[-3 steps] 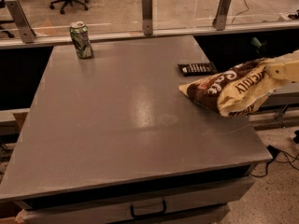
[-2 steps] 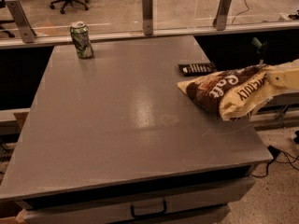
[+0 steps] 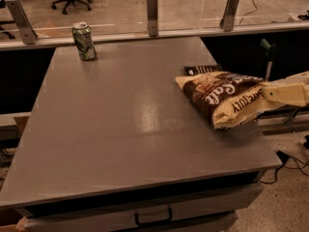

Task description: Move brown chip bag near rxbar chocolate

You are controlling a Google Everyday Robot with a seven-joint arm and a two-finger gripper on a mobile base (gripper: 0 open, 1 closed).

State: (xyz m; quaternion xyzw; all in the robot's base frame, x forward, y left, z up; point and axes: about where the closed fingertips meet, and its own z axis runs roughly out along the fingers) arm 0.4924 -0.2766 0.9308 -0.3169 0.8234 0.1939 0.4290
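Observation:
The brown chip bag (image 3: 217, 96) lies over the table's right side, its dark end toward the middle and its cream end raised at the right. My gripper (image 3: 267, 94) comes in from the right edge and is opening at the bag's cream end. The rxbar chocolate (image 3: 202, 70) is a small black wrapper lying flat just behind the bag. The bag's top edge hides its near side.
The grey table (image 3: 120, 124) has a drawer with a handle (image 3: 153, 218) below its front edge. A green drink can (image 3: 84, 41) stands at the back left. A glass barrier on metal posts (image 3: 152, 13) runs behind the table. The right table edge drops to the floor.
My gripper has carried the bag a little to the left and lower, so its dark end now sits closer against the black bar. The can has not moved.

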